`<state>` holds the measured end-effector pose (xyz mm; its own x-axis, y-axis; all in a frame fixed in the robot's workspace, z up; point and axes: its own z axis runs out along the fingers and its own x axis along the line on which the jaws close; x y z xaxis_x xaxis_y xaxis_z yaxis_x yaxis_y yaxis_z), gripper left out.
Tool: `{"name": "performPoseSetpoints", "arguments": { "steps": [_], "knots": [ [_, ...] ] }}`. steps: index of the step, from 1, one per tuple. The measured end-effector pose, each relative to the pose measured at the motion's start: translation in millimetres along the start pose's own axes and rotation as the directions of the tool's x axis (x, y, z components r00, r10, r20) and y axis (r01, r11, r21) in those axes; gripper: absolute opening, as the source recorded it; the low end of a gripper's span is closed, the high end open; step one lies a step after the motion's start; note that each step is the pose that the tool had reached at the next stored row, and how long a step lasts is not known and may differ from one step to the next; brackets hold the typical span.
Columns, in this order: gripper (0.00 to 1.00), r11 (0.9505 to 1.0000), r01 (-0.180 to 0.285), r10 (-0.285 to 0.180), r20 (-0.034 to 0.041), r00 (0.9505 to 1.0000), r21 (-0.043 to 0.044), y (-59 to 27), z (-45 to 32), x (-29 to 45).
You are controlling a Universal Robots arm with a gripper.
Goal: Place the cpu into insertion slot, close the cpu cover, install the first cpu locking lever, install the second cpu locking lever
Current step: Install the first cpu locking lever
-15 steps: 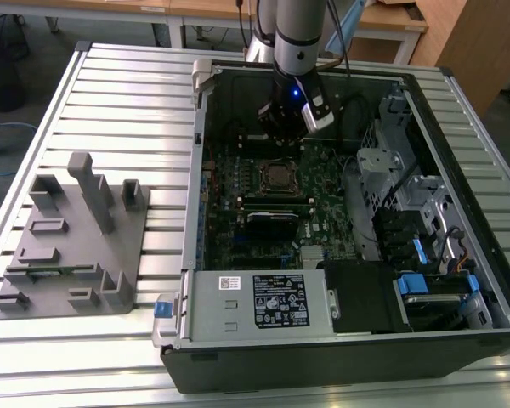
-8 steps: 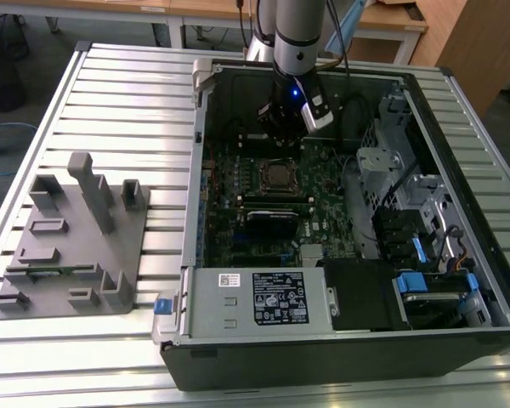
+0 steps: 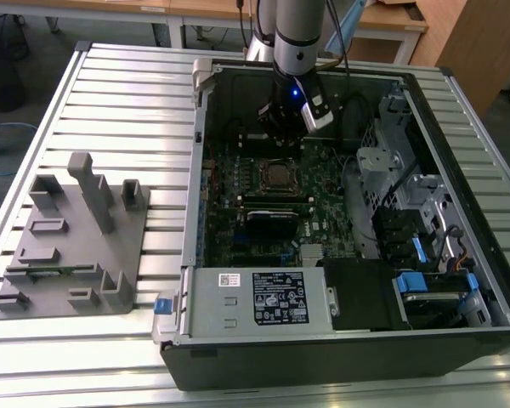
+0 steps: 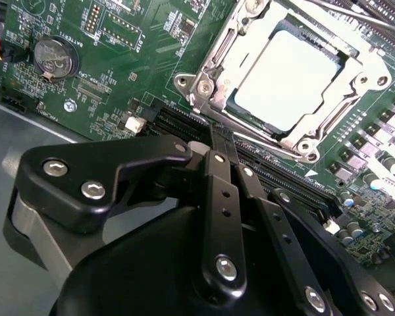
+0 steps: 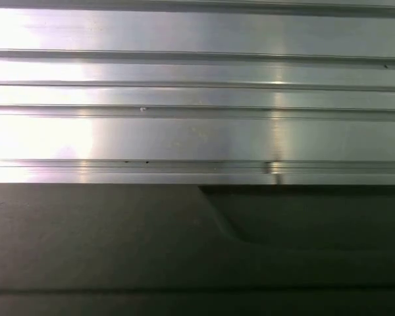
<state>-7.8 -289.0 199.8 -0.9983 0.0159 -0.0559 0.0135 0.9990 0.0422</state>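
Two of the four steps look done, the other two still in doubt. Cpu (image 4: 286, 76) already seated flat inside the insertion slot (image 4: 232, 104), pale top facing up. Cpu cover (image 4: 214, 72) lying down over the slot and framing the chip through its square cut-out, so judged as closed. About the two locking levers, hard to say: a thin metal rod (image 4: 329, 113) visible along the slot's edge, latched or free not clear, so probably the part left to do. Gripper (image 4: 218, 135) poised just beside the slot, on the side of the long black memory slots (image 4: 178, 122), black fingers (image 4: 214, 178) pressed together, clenched on nothing. Tips very near the cover's edge, touching or only hovering impossible to tell. In the exterior view, arm hanging just above the slot, inside the open computer case (image 3: 340, 357)
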Motion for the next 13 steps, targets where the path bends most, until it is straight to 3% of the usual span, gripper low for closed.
{"name": "performPoseSetpoints", "arguments": {
  "steps": [13],
  "knots": [
    [0.11,0.9999,0.001,-0.001,0.0002,1.0,0.0155,-6.8,-3.0,-0.3]
  ]
}}
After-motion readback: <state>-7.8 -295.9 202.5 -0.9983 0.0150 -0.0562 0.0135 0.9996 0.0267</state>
